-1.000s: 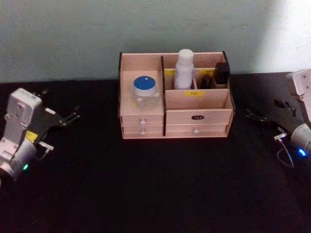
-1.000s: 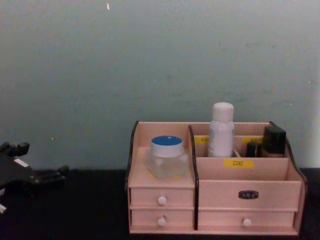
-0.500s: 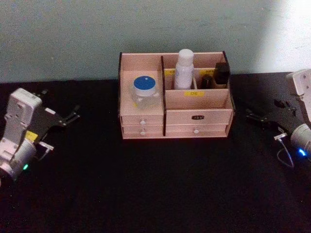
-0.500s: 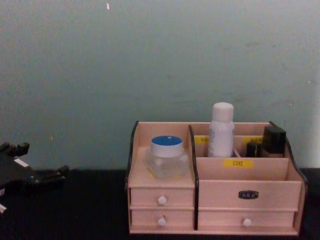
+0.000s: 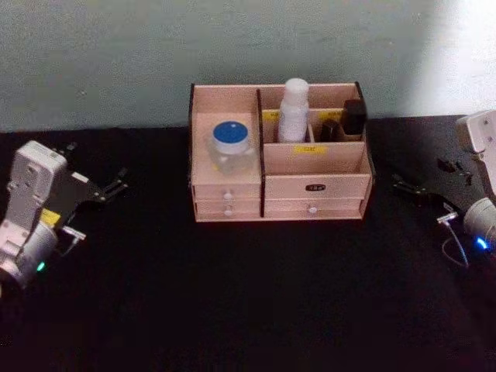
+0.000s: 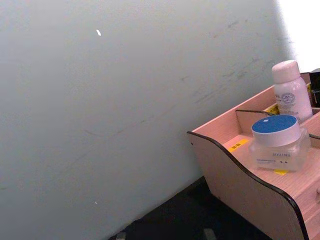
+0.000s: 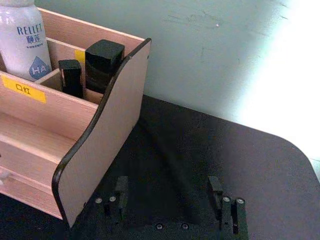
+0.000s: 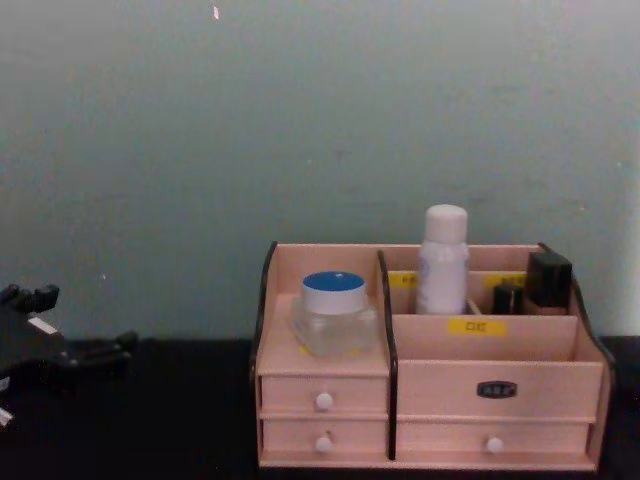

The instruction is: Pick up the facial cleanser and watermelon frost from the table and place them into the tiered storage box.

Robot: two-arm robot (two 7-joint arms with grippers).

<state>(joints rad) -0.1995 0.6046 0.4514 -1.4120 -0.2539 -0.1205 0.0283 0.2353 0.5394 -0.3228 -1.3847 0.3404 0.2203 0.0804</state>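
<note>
The tiered storage box (image 5: 341, 186) stands at the back middle of the black table. The white facial cleanser (image 5: 294, 110) stands upright in its rear middle compartment. The watermelon frost (image 5: 230, 147), a clear jar with a blue lid, sits on the box's left tier. From the chest view, the facial cleanser (image 8: 442, 262) rises above the watermelon frost (image 8: 333, 313). My left gripper (image 5: 97, 167) hovers open and empty well left of the box. My right gripper (image 7: 169, 195) is open and empty beside the box's right wall (image 7: 100, 150).
Two small black bottles (image 5: 354, 116) stand in the box's rear right compartment. Small drawers with white knobs (image 8: 323, 401) face me. A pale wall rises directly behind the box. Black tabletop (image 5: 256, 294) stretches in front of the box.
</note>
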